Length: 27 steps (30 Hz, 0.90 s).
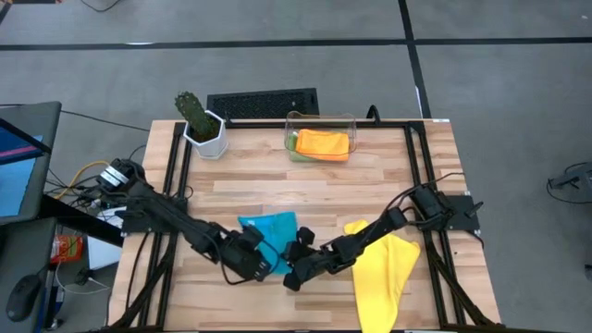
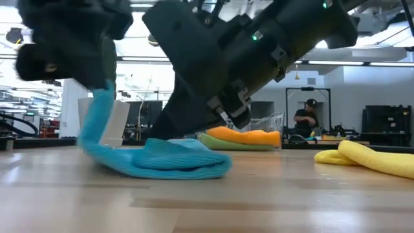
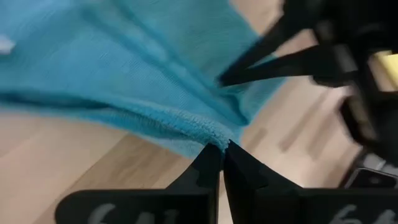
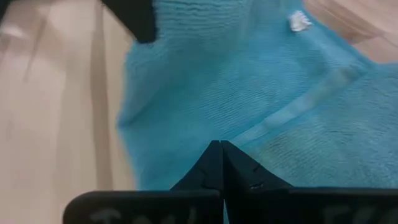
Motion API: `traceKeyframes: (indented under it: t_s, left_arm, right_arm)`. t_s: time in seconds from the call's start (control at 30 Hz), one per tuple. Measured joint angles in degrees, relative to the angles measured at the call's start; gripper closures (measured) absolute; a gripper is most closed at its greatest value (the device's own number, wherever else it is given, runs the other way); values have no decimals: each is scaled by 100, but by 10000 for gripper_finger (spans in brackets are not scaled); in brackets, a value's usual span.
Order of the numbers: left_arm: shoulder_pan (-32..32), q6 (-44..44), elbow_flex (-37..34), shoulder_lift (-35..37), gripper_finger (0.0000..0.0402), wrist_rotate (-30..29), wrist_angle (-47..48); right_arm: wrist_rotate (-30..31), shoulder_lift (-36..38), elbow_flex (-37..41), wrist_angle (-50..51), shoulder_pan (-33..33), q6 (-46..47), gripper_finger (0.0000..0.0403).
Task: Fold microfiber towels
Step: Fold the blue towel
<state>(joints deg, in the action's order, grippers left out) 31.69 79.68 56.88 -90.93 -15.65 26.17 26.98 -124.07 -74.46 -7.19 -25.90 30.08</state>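
Observation:
The blue towel [image 1: 270, 229] lies bunched on the table near its front middle; it also shows in the low view [image 2: 174, 162]. My left gripper [image 1: 268, 266] and my right gripper [image 1: 290, 274] meet at its near side, both shut on it. The yellow towel [image 1: 384, 264] lies spread on the table at the right, under my right arm. The orange towel [image 1: 324, 142] lies folded on the green towel [image 1: 292, 144] inside a clear bin [image 1: 320, 118] at the back. My left gripper [image 3: 222, 152] pinches the blue towel's thick fuzzy edge [image 3: 205, 134] between its two fingers. In the low view that part [image 2: 97, 123] rises as a strip off the table to the gripper, while the rest lies on the table. One layer or several, I cannot tell. My right gripper [image 4: 219, 149] is shut on the blue towel close to my left gripper, its fingertips [image 3: 233, 76] meeting the cloth at a crease [image 3: 214, 87]. The fingers slant down from the table's right. The cloth there [image 4: 249, 124] stays low by the table.
A cactus in a white pot [image 1: 202, 125] stands at the back left and a black slatted object [image 1: 264, 102] lies at the far edge. Bare wood [image 1: 305, 185] lies between the bin and the blue towel. A person [image 2: 309, 116] stands far behind the table.

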Motion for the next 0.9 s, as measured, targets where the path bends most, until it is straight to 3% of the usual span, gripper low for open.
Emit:
traceKeyframes:
  t_s: [0.3, 0.53, 0.9]
  left_arm:
    - [-369, -673, 89, -28, 401, 356, -238]
    - [-411, -809, 89, -113, 401, 603, -491]
    - [-415, -961, 89, -115, 401, 625, -687]
  right_arm:
    - [18, 0, 7, 348, 53, -78, 387]
    - [611, 653, -2, 801, -313, 76, 389]
    - [531, 105, 31, 960, -589, 980, 387]
